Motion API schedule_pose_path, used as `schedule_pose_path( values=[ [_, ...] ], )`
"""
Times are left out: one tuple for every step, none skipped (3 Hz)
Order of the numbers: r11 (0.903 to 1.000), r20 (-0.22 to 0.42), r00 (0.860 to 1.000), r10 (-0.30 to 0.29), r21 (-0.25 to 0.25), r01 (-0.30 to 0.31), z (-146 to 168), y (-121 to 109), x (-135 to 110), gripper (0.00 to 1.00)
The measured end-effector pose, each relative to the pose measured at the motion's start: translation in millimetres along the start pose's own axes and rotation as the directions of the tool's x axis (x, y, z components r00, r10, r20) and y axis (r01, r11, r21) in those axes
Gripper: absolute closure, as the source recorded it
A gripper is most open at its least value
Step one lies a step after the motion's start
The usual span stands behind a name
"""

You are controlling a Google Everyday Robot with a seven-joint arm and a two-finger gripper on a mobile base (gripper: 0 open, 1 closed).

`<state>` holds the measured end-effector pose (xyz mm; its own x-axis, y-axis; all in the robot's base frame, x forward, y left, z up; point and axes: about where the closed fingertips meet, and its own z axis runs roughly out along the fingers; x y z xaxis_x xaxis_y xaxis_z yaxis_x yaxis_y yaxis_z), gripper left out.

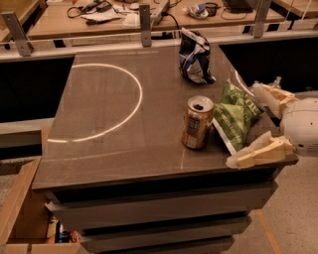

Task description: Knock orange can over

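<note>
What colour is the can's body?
The orange can is orange-gold, camera view; gripper open beyond the green bag.

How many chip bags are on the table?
2. The dark blue chip bag stands near the table's far edge; the green chip bag lies right of the orange can, next to the open end effector at the right edge.

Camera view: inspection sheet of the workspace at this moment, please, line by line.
Surface: grey tabletop, a curved light streak across it.
Job's things: orange can upright near the front right, top opened, not knocked over.
Clutter: green chip bag right beside the can; dark blue chip bag at the back.
Grippers: pincer open at the table's right edge, spread around the green bag's right end, clear of the can.
Cables: dark cables on the wooden bench behind.
Surroundings: cardboard box on the floor, lower left.
</note>
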<state>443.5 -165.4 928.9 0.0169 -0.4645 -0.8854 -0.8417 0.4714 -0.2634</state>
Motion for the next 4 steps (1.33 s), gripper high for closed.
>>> schedule_pose_path(
  values=[
    [1.0000,0.000,1.000,0.000,0.000,0.000,0,0,0,0.00],
    [0.9988,0.004,0.999,0.049,0.003,-0.049,17,15,-1,0.00],
    [0.9940,0.015,0.994,0.109,-0.009,-0.109,42,33,-2,0.00],
    [0.9891,0.041,0.989,0.145,-0.027,-0.144,64,47,-2,0.00]
  ],
)
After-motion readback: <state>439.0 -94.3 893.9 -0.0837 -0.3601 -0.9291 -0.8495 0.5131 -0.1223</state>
